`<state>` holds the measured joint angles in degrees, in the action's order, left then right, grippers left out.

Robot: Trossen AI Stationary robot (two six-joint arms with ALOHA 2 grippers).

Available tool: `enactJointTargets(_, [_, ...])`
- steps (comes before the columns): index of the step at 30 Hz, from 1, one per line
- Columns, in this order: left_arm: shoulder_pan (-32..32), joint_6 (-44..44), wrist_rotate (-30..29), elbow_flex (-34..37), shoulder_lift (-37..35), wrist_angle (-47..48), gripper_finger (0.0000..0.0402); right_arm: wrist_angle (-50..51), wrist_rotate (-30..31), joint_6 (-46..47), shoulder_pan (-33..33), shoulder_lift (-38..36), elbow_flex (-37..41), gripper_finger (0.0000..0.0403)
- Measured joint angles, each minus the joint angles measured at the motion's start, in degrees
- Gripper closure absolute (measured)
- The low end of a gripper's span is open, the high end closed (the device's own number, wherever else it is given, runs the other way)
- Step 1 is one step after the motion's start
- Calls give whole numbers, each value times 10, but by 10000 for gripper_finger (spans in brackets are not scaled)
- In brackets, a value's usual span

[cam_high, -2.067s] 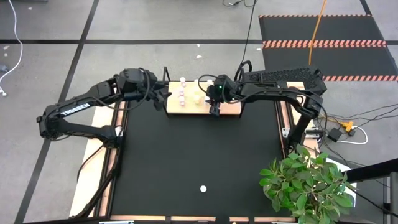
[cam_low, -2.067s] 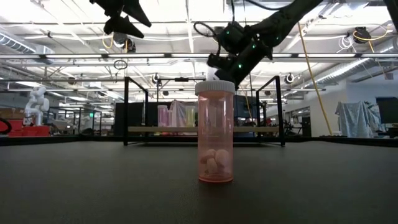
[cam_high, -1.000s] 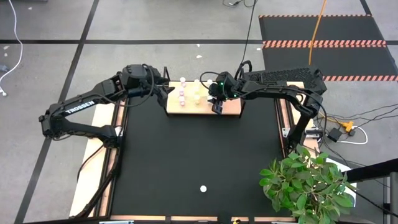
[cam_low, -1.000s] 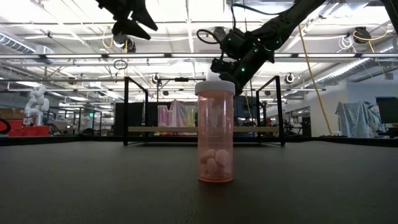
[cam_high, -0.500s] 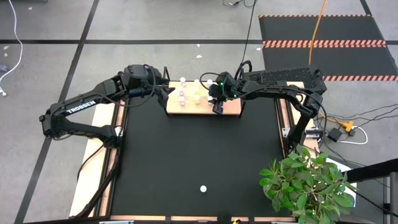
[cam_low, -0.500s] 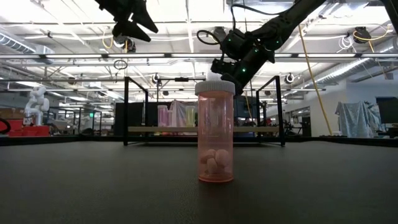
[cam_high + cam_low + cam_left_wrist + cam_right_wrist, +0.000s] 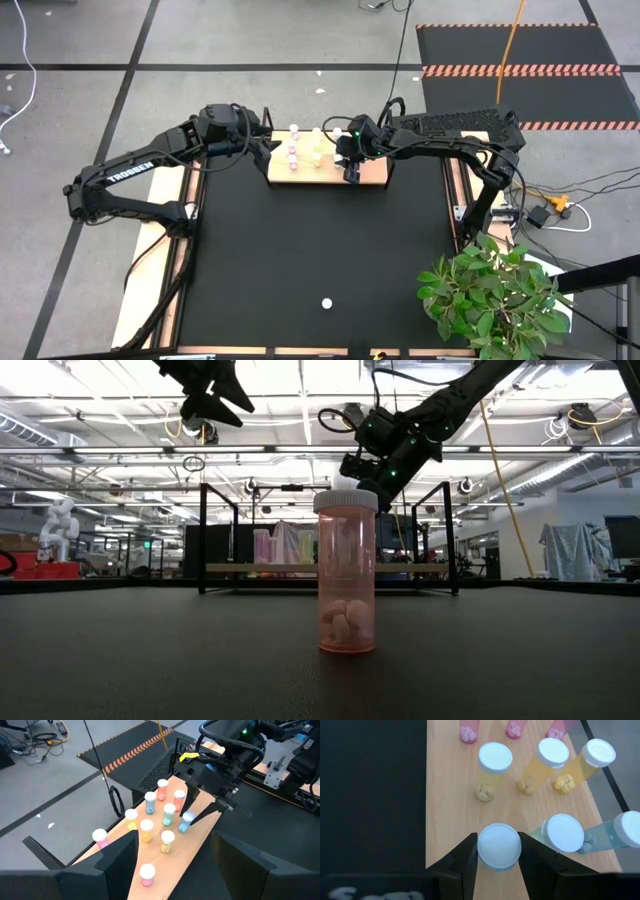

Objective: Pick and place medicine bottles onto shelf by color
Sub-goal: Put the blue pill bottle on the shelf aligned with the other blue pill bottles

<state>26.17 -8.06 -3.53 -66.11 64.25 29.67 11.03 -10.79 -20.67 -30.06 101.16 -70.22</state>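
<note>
Nothing has moved: my right gripper [image 7: 498,851] still pinches a white-capped bottle [image 7: 499,846] over the shelf [image 7: 451,810]'s near edge; my left gripper [image 7: 170,865] hangs spread.

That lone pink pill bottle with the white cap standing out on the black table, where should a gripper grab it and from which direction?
Likely by the white cap or just below it, coming straight down. The pink pill bottle stands upright and alone on the black table, so nothing crowds its sides, and its round body suits fingers closing on opposite sides.

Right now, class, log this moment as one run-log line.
right tool: shut on capped bottle, over shelf | left tool: open, empty | pink bottle: on table
</note>
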Motion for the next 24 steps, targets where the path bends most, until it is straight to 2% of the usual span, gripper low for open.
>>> enactJointTargets(21, [-4,-11,18,0,0,1,149,0,-17,4,0,0,0,284])
enactJointTargets(24, [-4,-13,21,0,0,1,149,1,-15,4,0,0,0,273])
